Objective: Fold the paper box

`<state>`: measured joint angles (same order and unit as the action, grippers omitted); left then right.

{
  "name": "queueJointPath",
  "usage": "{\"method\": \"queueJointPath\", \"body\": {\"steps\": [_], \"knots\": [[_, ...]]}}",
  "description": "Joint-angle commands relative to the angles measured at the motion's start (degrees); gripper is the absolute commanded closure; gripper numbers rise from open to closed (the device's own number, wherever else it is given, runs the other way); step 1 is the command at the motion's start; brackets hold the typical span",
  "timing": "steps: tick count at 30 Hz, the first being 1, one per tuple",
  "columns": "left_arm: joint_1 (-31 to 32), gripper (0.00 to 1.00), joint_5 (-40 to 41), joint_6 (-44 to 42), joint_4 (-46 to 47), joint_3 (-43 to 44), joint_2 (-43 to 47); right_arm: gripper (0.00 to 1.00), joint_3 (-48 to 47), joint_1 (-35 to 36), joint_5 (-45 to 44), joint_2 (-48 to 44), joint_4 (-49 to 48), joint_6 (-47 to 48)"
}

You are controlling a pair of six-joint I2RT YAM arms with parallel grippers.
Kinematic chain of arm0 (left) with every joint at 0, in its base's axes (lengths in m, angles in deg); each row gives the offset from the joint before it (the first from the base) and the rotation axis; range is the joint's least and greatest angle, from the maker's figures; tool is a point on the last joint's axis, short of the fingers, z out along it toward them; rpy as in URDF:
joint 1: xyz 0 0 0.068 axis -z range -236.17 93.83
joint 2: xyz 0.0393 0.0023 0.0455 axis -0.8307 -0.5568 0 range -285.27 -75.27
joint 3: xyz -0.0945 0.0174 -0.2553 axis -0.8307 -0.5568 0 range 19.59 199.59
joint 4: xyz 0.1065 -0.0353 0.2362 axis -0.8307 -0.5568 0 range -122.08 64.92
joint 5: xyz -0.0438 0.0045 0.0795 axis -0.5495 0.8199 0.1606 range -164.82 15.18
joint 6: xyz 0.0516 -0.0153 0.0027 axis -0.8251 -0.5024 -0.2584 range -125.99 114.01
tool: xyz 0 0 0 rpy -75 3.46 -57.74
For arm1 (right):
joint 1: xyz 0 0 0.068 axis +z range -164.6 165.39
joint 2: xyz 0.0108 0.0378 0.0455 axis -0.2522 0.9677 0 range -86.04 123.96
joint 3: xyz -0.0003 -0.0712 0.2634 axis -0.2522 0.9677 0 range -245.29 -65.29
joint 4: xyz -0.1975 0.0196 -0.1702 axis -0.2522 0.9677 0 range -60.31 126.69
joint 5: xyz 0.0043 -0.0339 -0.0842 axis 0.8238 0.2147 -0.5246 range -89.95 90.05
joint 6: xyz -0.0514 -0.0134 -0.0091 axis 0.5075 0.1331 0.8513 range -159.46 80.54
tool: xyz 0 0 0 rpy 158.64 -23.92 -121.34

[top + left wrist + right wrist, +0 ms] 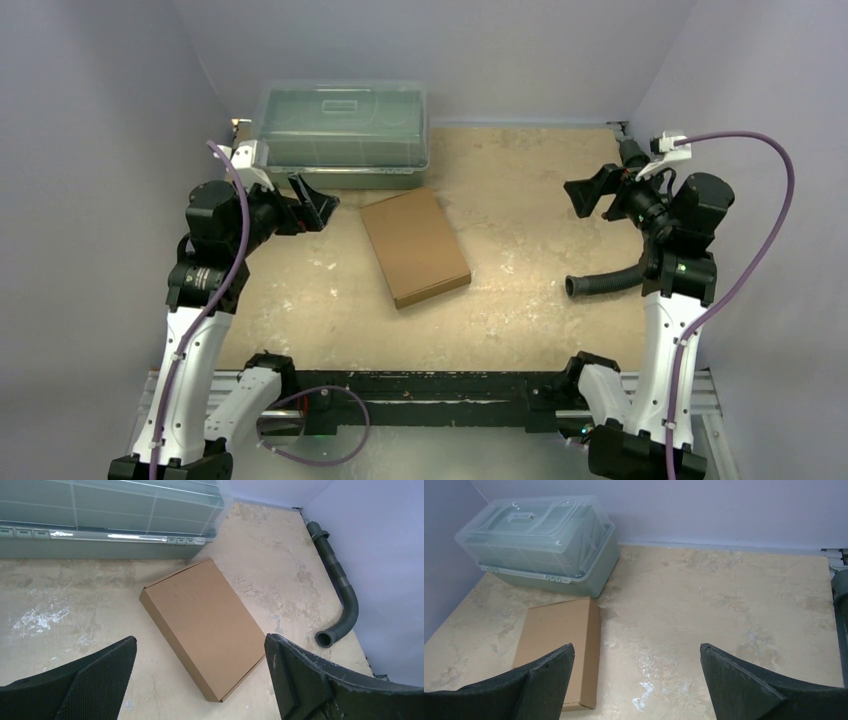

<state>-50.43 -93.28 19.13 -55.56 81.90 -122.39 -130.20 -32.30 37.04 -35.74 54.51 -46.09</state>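
Observation:
The paper box is a shallow brown cardboard box with its lid down, lying flat and skewed near the table's middle. The left wrist view shows the paper box from above, and the right wrist view shows the paper box at lower left. My left gripper hangs open above the table, left of the box and apart from it. My right gripper is open too, raised at the far right, well away from the box. In the wrist views the left gripper and right gripper have nothing between their fingers.
A clear greenish plastic lidded bin stands at the back left, just behind the box. A dark corrugated hose lies on the table by the right arm. Purple walls close in the table on three sides.

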Motion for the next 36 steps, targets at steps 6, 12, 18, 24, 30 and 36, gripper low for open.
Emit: {"method": "queueJointPath", "body": {"steps": [6,12,18,24,30,36], "knots": [[-0.2,0.01,0.4,0.0,1.5,-0.7,1.1,0.01,0.7,-0.1,-0.2,0.4,-2.6,-0.6],[-0.2,0.01,0.6,-0.1,1.2,-0.7,1.2,0.01,1.0,-0.1,-0.4,0.4,-2.8,-0.6],[-0.2,0.01,0.5,0.1,1.2,-0.5,1.1,0.01,1.0,-0.1,-1.4,0.3,-3.0,-0.8],[-0.2,0.01,0.7,0.0,1.0,-0.7,1.4,0.01,1.0,-0.1,-1.3,0.4,-3.2,-0.8],[-0.2,0.01,0.4,0.1,1.4,-0.7,1.2,0.01,1.1,-0.1,-1.7,0.7,-3.4,-1.2],[-0.2,0.01,0.1,0.2,1.6,-0.8,1.3,0.01,1.4,-0.1,-2.9,0.8,-3.7,-1.3]]}}
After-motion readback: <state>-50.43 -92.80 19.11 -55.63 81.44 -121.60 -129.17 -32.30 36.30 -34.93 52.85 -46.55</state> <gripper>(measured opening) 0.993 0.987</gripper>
